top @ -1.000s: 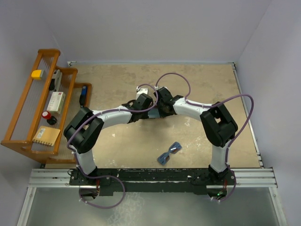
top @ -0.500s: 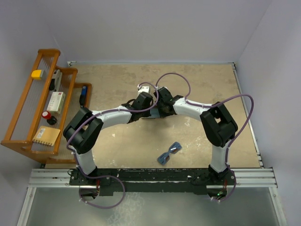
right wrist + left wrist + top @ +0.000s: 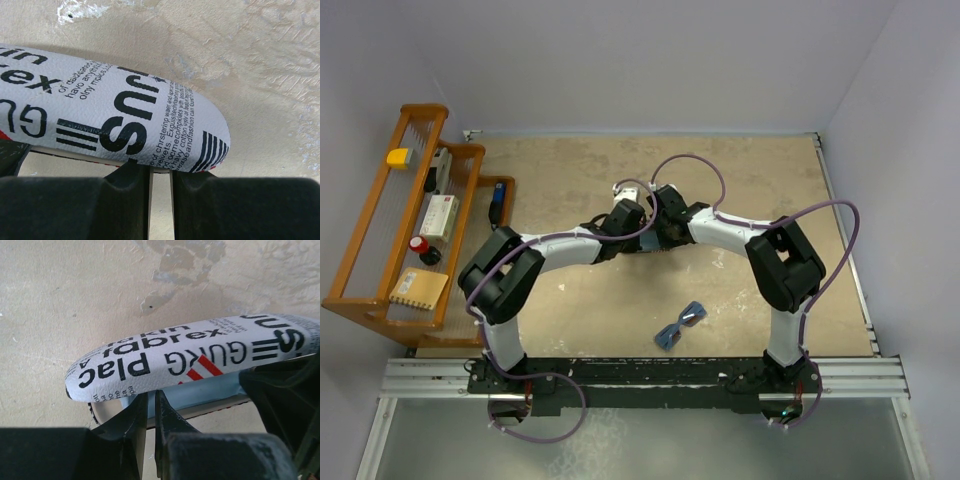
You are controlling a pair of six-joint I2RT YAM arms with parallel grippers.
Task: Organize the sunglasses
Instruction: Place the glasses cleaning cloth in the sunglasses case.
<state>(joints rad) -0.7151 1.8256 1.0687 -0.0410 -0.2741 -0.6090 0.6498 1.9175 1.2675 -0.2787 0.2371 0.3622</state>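
The sunglasses, with blue lenses and thin dark arms, lie alone on the table near the front, right of centre, away from both grippers. Both grippers meet at the table's middle over the white glasses case printed with black letters, which also shows in the right wrist view. The case stands slightly open, with the light-blue cloth showing in the gap. My left gripper is nearly closed but empty at the case's opening. My right gripper is nearly closed on the case's lower rim at its other end.
A wooden rack stands along the left edge of the table, holding several small items. The two arms arch over the table's middle, with purple cables looping above them.
My left wrist has turned and shifted slightly at the case. The right arm and the sunglasses have not moved.
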